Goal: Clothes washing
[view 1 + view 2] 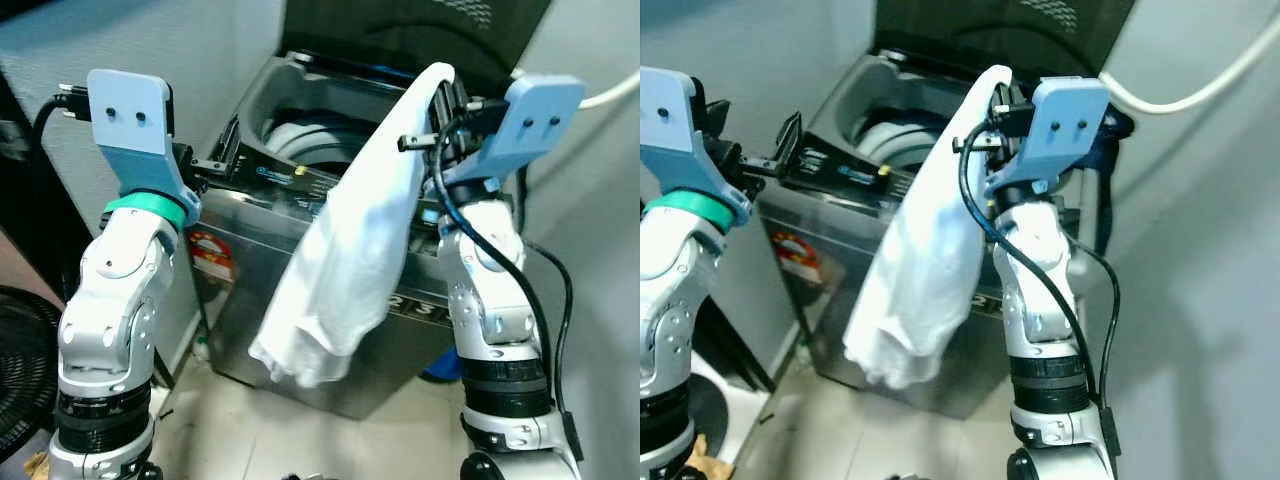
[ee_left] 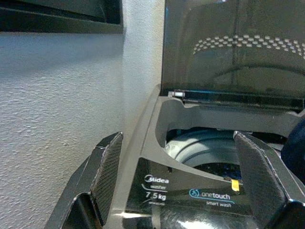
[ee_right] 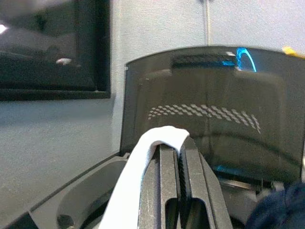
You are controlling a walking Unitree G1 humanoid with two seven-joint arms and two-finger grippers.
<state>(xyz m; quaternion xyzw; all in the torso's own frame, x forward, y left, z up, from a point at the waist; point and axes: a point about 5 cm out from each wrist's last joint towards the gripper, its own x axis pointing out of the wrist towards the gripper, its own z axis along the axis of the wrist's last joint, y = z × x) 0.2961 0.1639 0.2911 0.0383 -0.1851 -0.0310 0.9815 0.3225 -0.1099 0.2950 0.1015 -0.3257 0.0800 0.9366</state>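
Observation:
A white cloth [image 1: 350, 260] hangs long and loose from my right gripper [image 1: 440, 100], which is shut on its top end. That gripper is raised over the front right of the top-loading washing machine [image 1: 250, 230]. In the right wrist view the cloth [image 3: 138, 176] drapes over the closed fingers [image 3: 167, 176], which face the raised dark lid [image 3: 205, 109]. The lid [image 1: 400, 30] stands open and the pale drum [image 1: 300, 140] shows inside. My left gripper [image 1: 215, 160] stands open at the machine's front left corner, holding nothing; its fingers [image 2: 107, 167] frame the control panel [image 2: 190, 193].
A black fan [image 1: 20, 350] stands on the floor at my left. A white cable [image 1: 610, 95] runs along the right wall. A dark blue fabric [image 3: 281, 205] sits at the machine's right side. Walls close in on both sides of the machine.

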